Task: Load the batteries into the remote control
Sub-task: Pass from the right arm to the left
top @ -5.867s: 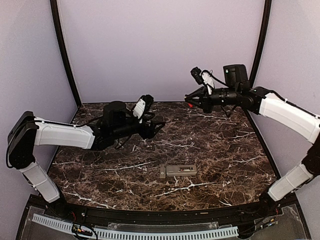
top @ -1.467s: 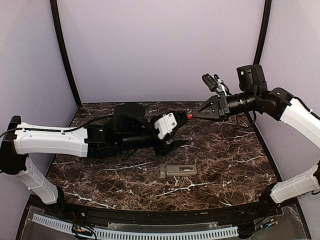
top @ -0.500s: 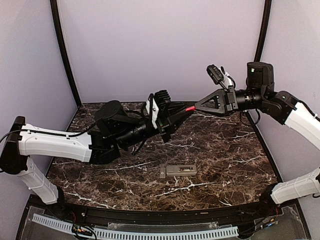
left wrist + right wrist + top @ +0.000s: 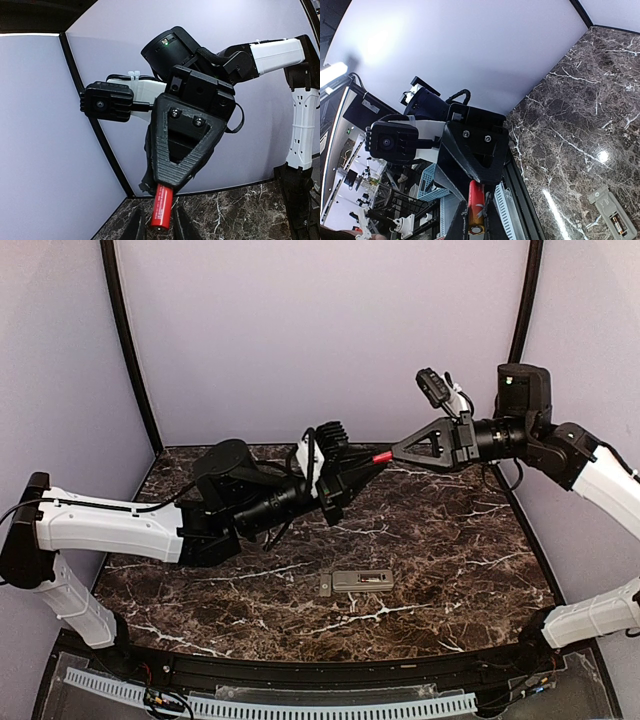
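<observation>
A red battery [image 4: 382, 456] hangs in the air above the back of the table, between my two grippers, which point at each other. My right gripper [image 4: 395, 453] is shut on one end of it. My left gripper [image 4: 368, 462] is still closing its fingers on either side of the other end. The left wrist view shows the battery [image 4: 162, 210] sticking out of the right gripper's tips, down between my left fingers [image 4: 135, 226]. In the right wrist view the battery [image 4: 476, 197] sits between my right fingers. The remote control [image 4: 355, 581] lies grey back up, recess showing, near the table's front middle.
A small grey piece [image 4: 326, 585] lies at the remote's left end. Dark marble table [image 4: 450, 540] with purple walls behind and at the sides, black posts in the corners. Blue baskets [image 4: 427, 192] stand beyond the table's front edge.
My left arm rose and reached right to meet the right gripper. Its jaws narrowed around the battery's free end. The right gripper kept its grip and rose, moved and turned a lot.
</observation>
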Robot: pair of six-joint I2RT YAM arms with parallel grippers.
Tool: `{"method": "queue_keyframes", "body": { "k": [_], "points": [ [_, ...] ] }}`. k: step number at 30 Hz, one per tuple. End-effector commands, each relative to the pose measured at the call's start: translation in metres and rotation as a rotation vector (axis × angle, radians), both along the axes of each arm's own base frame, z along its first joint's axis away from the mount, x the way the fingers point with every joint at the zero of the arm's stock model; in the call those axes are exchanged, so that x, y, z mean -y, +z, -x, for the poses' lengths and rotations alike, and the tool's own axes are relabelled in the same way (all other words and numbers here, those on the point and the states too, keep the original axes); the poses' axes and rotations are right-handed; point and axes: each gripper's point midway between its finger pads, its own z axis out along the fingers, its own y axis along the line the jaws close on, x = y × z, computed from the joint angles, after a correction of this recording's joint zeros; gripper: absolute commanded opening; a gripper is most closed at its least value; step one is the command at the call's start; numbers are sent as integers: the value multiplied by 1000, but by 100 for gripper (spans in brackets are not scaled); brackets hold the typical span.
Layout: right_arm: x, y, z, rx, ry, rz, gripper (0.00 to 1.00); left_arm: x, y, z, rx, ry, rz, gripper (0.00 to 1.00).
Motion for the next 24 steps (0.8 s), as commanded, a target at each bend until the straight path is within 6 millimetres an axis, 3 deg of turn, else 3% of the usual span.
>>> {"method": "queue_keyframes", "body": {
  "k": [1, 5, 8, 14, 15, 20, 22, 24],
  "points": [
    [0, 3, 3, 37, 5, -16, 0, -3, 18, 0, 23, 9, 26, 20],
    [-1, 1, 2, 33, 8, -13, 0, 0, 17, 2, 27, -8, 18, 18],
    [-1, -1, 1, 29, 3, -6, 0, 1, 19, 3, 28, -14, 22, 2],
    [-1, -6, -3, 33, -15, 19, 0, -1, 14, 0, 4, 0, -2, 0],
    [0, -6, -4, 38, -22, 25, 4, -3, 13, 0, -5, 4, -7, 0],
    [9, -16, -16, 40, -106, 99, 41, -12, -11, -8, -75, 47, -86, 0],
    [20, -27, -27, 12, -176, 152, 45, -15, -34, -12, -122, 51, -159, 0],
    [32, -38, -41, -15, -258, 195, 46, -18, -72, -15, -179, 56, -286, 0]
  ]
}}
